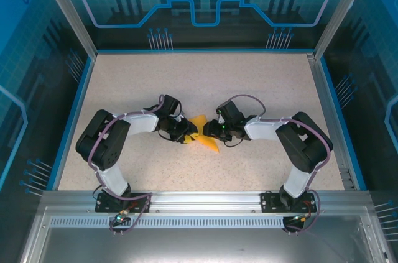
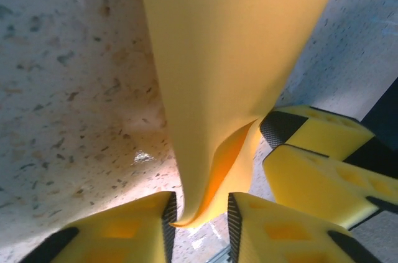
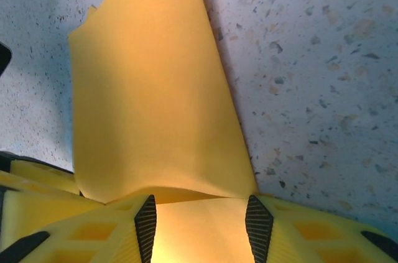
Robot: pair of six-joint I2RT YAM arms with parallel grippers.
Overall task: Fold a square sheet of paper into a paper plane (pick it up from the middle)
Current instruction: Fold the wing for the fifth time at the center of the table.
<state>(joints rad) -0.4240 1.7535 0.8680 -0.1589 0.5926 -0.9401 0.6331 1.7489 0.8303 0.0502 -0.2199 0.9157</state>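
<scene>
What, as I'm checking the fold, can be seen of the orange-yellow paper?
The paper is thin, plain orange-yellow, unmarked and folded. It sits on the speckled table between both grippers. One part rises bent, its curled lower edge inside the left gripper; whether it is pinched is unclear. Another flap stretches over the table, its near edge spanning the open right gripper.

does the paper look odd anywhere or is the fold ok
Yes: the square sheet of paper isn't creased flat. Near the left hand its layers gape open in a curl, more bowed than folded.
</scene>
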